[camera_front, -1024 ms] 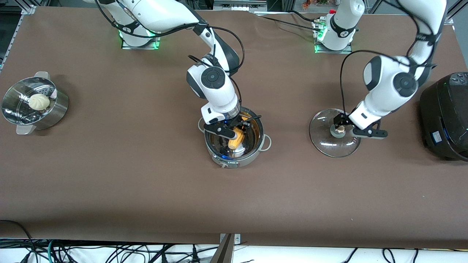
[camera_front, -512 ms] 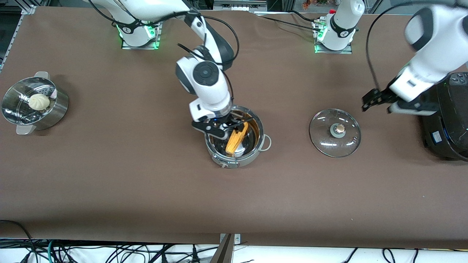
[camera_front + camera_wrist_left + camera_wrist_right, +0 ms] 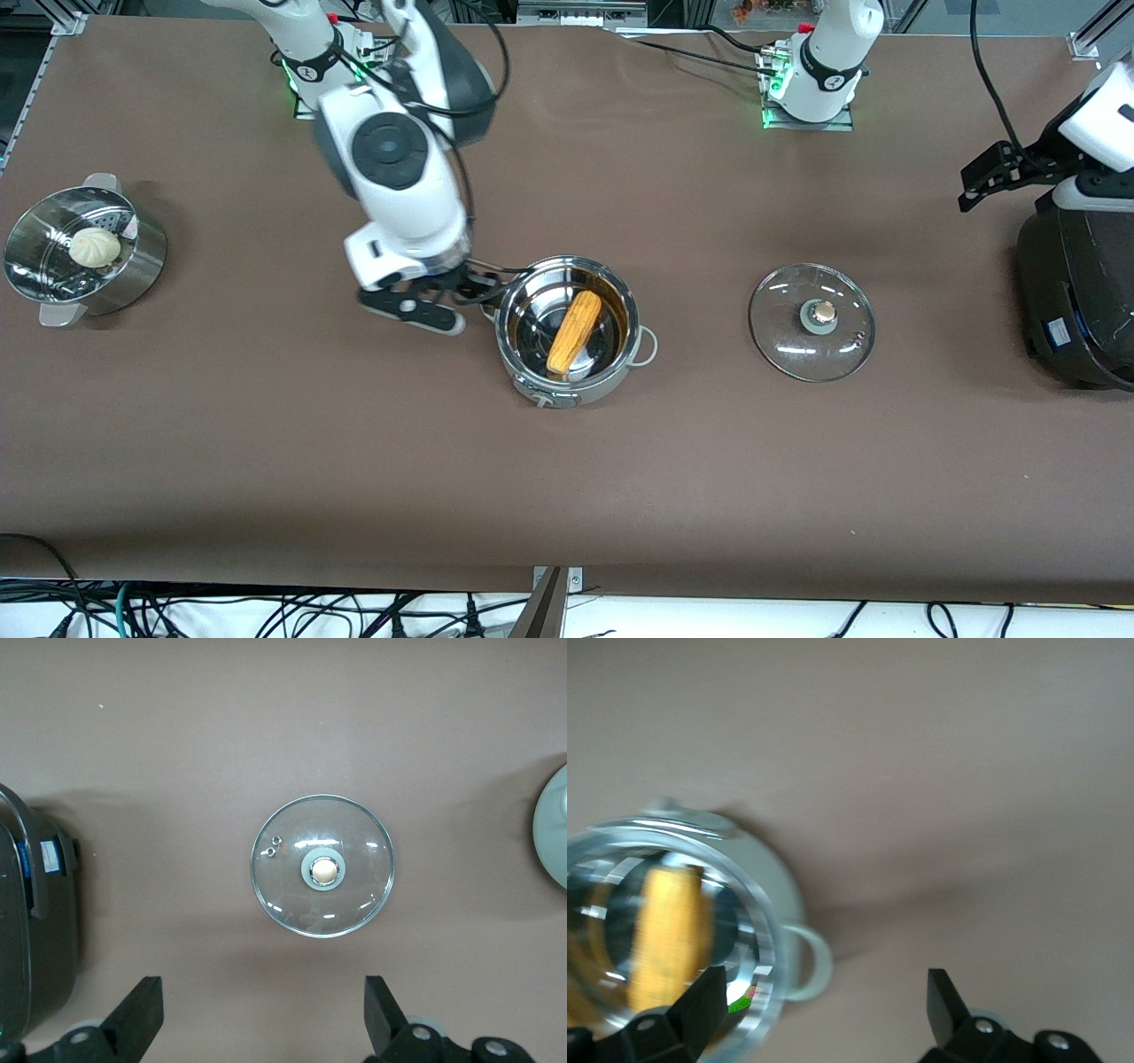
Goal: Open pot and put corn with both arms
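Observation:
The steel pot (image 3: 532,372) stands open mid-table with the yellow-orange corn (image 3: 574,331) lying slanted inside it. Its glass lid (image 3: 780,346) lies flat on the table beside it, toward the left arm's end. My right gripper (image 3: 443,306) is open and empty, up over the table just beside the pot's rim on the right arm's side. The right wrist view shows the pot (image 3: 757,930) and the corn (image 3: 669,930) by my right gripper (image 3: 824,1019). My left gripper (image 3: 992,182) is open and empty, high by the black cooker. In the left wrist view my left gripper (image 3: 261,1023) is above the lid (image 3: 283,886).
A perforated steel steamer (image 3: 133,275) with a white bun (image 3: 95,246) stands at the right arm's end. The big black cooker (image 3: 1076,283) stands at the left arm's end, also in the left wrist view (image 3: 35,930).
My right gripper let go of the corn, which now lies in the pot, and rose away toward the right arm's end. My left gripper left the lid's knob and lifted toward the cooker.

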`<action>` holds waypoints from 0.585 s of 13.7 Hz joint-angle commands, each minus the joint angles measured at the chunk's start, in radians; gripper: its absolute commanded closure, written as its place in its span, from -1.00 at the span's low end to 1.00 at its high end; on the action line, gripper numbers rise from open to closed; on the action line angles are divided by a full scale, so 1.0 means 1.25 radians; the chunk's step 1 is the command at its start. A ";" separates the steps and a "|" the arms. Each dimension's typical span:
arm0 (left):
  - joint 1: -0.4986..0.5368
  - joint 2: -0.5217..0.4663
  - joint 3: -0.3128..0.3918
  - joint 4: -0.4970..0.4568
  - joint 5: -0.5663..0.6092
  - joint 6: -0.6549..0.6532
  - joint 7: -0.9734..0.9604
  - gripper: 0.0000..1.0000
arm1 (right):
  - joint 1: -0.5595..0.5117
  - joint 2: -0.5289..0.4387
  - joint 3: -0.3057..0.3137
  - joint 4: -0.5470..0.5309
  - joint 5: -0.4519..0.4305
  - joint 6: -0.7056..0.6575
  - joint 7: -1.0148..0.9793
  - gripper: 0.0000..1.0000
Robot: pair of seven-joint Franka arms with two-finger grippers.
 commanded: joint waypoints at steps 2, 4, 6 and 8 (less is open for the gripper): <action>0.004 0.019 -0.012 0.056 0.020 -0.055 0.010 -1.00 | -0.012 -0.085 -0.114 -0.012 0.000 -0.195 -0.273 -1.00; 0.005 0.019 -0.011 0.058 0.018 -0.057 0.010 -1.00 | -0.067 -0.101 -0.147 -0.011 0.006 -0.256 -0.426 -1.00; 0.005 0.018 -0.009 0.063 0.018 -0.069 0.011 -1.00 | -0.224 -0.123 -0.061 -0.018 0.002 -0.261 -0.493 -1.00; 0.004 0.025 -0.008 0.103 0.018 -0.091 0.010 -1.00 | -0.335 -0.132 0.007 -0.022 -0.007 -0.240 -0.531 -1.00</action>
